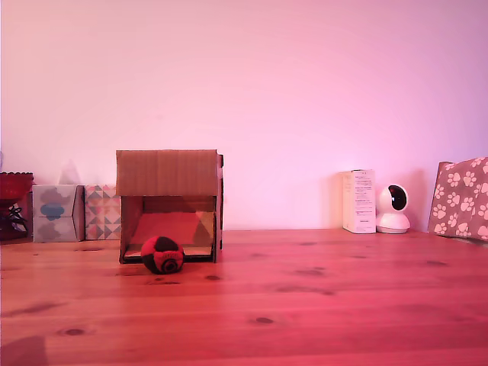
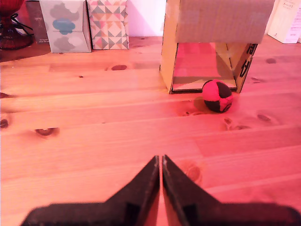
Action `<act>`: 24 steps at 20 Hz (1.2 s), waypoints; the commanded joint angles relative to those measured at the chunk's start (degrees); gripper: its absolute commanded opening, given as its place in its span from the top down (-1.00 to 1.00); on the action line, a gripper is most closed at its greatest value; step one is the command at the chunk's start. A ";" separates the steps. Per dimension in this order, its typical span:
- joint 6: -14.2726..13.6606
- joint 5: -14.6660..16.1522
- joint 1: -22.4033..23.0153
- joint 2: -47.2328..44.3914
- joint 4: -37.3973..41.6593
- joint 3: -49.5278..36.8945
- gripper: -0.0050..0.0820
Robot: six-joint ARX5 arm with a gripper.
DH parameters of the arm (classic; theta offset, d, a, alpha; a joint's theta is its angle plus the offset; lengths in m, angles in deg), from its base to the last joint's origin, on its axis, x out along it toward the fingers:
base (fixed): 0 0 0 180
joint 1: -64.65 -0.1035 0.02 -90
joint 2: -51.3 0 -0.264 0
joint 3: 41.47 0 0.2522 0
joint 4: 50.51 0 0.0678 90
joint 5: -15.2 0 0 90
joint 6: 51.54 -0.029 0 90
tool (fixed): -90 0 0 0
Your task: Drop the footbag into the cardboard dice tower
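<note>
The red and black footbag (image 1: 162,255) rests on the wooden table just in front of the lower opening of the brown cardboard dice tower (image 1: 168,172). In the wrist view the footbag (image 2: 217,95) lies at the mouth of the tower (image 2: 218,21), whose sloped ramp shows inside. My gripper (image 2: 161,160) is shut with nothing between its black fingers; it hovers over bare table well short of the footbag. The arm does not show in the exterior view.
Two patterned tissue boxes (image 1: 57,212) (image 1: 102,211) and a red bowl (image 1: 14,185) stand at the exterior view's left. A white carton (image 1: 358,200), a small white camera (image 1: 393,209) and a paw-print box (image 1: 460,197) stand at the right. Wooden table (image 1: 305,305) stretches in front.
</note>
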 commanded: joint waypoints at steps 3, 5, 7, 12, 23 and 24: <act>-0.26 0.74 -0.15 0.26 -0.20 -0.85 0.94; -0.26 0.74 -0.15 0.26 -0.20 -0.85 0.94; -0.26 0.74 -0.15 0.26 -0.20 -0.85 0.94; 1.90 2.75 -0.09 0.26 4.48 -0.07 0.94; 1.25 8.46 5.31 -16.06 14.95 6.78 0.94; 1.18 8.46 6.29 -19.32 17.29 6.88 0.94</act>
